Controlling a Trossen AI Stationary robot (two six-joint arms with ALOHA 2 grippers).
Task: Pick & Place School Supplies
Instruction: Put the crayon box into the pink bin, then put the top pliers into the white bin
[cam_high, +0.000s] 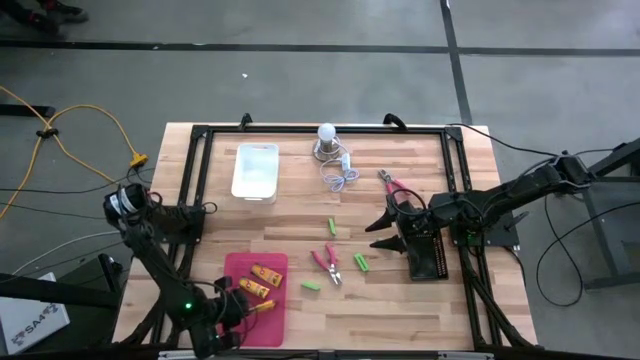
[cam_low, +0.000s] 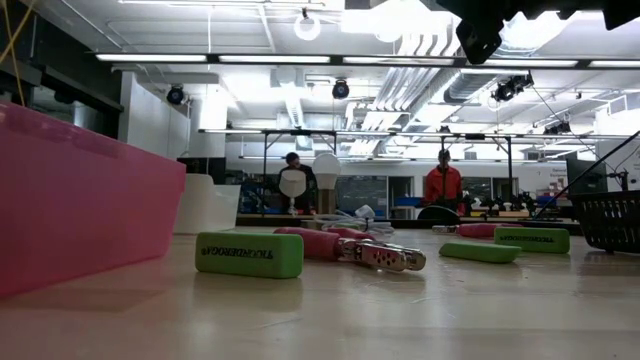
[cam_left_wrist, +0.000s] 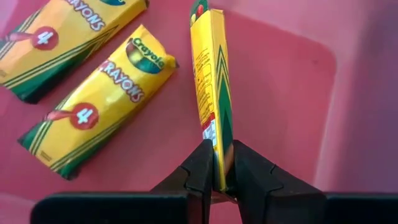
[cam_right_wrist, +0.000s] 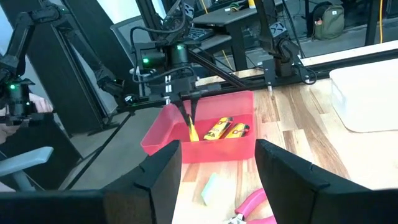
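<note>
A pink tray (cam_high: 270, 325) sits at the table's near left. Two yellow crayon boxes (cam_left_wrist: 99, 106) (cam_left_wrist: 68, 37) lie flat in it. My left gripper (cam_left_wrist: 219, 177) is over the tray, shut on a third crayon box (cam_left_wrist: 211, 81). Green erasers (cam_high: 332, 227) (cam_high: 360, 263) (cam_high: 311, 285) and pink-handled pliers (cam_high: 327, 262) lie on the table's middle. A second pair of pliers (cam_high: 390, 182) lies farther back. My right gripper (cam_high: 385, 228) hovers open at the right, above these, with nothing between its fingers. My left gripper pinches one end of the crayon box (cam_left_wrist: 216, 149) between its two fingers, which press on the box's two broad faces. The fingers slant down from the table's left and lie along the box. The box stands on edge and points away from the fingers into the tray; I cannot tell whether its far end (cam_left_wrist: 200, 12) touches the tray floor.
A white container (cam_high: 255, 172) stands at the back left. Beside it are a white bulb (cam_high: 326, 135) and its coiled cord (cam_high: 340, 178). A black basket (cam_high: 430, 255) sits under the right arm. Bare wood lies near the front edge. People stand in the room beyond the table (cam_low: 442, 185).
</note>
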